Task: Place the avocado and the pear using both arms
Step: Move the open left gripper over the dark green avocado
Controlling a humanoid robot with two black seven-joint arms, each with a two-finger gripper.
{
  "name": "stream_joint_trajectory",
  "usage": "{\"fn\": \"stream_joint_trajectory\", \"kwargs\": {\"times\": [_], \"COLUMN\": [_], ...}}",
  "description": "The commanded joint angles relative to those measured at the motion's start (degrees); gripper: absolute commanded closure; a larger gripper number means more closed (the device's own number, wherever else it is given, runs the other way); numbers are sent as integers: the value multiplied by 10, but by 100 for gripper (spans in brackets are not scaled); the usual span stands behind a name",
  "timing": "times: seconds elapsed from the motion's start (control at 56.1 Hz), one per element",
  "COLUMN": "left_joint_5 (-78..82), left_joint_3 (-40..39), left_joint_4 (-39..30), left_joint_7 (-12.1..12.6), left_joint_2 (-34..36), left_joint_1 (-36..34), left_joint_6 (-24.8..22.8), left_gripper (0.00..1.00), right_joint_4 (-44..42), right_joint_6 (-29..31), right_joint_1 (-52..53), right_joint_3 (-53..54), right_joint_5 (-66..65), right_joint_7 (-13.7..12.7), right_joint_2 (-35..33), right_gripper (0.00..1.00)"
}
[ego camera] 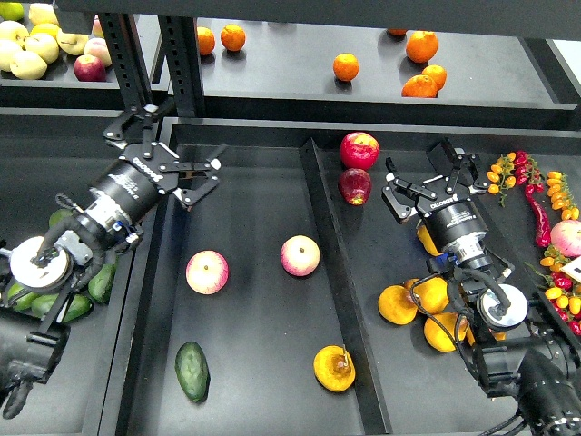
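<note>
Below your left gripper (172, 150), low down in the middle tray (245, 381), lay the avocado (192, 371). It rested flat on the black floor, well apart from your fingers. The pear (334, 368) sat to the right of it, close to the divider wall (331, 272), with its thin stem pointing up. Nothing was touching either fruit. To me they looked already put down in the tray, side by side but not touching, and that may be why both arms were up and away from them.

Your left gripper hung over the top left corner of the tray. Its fingers were spread apart and it held nothing. Your right gripper (434, 177) was over the next tray to the right, past the divider. Its fingers were apart too, and it was empty.

Two pink and yellow apples (207, 272) sat between your left gripper and the avocado. Two red apples (359, 151) lay just left of your right gripper. Under your right arm was a pile of yellow pears (398, 305), so that may be where the pear came from. Green avocados (91, 291) lay under your left arm, in the tray on that side. Oranges (345, 66) sat on the shelf far beyond both grippers.
</note>
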Motion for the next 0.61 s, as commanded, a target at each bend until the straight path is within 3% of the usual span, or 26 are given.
{"fn": "stream_joint_trajectory", "kwargs": {"times": [0.0,0.071,0.196,0.338,0.588], "left_joint_5": [-91,-131,-146,-141,-36], "left_joint_3": [145,244,381,518,692], "left_joint_4": [0,0,2,3,3], "left_joint_7": [4,4,4,4,4], "left_joint_2": [134,212,275,286,276], "left_joint_1": [-71,-124,-205,-284,-369], "left_joint_6": [3,-1,-34,-70,-141], "left_gripper": [2,2,2,1,0], "right_joint_4": [-3,-4,-4,-5,-5], "right_joint_6": [0,0,0,0,0], "right_joint_1": [5,7,9,8,5], "right_joint_3": [-7,-7,-6,-1,4], "right_joint_5": [-1,-1,-1,-1,-1], "right_joint_7": [-1,-1,-1,-1,-1], "right_joint_2": [0,0,0,0,0], "right_gripper": [0,0,0,0,0]}}
